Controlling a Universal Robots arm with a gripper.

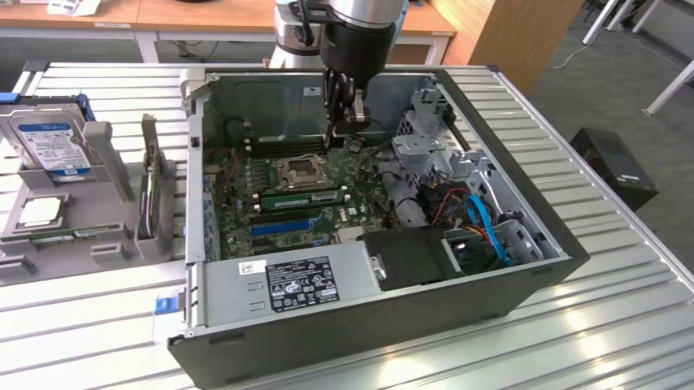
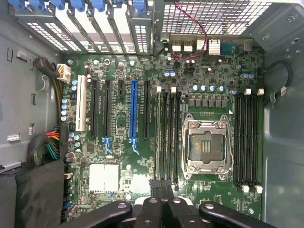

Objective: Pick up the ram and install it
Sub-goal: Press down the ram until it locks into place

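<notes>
**One ram seated, fingers shut above the board**

Found fingers [image 1: 353, 114] pinched narrow, tips together, hanging inside open computer case [image 1: 521, 268] on slatted tabletop [image 1: 618, 325]. Saw ram [image 1: 301, 197] below fingers' level, standing on edge in a black slot, apart from the tips and off toward exterior view's left of them. In that view, noted processor socket [image 1: 301, 171] between fingers and ram, and blue slot [image 1: 284, 225] just past ram, farther from fingers. In wrist view, logged fingers [image 2: 156, 192] over motherboard [image 2: 118, 156], near the ends of black slots beside socket. Could not tell there which slot carries the stick.
</notes>
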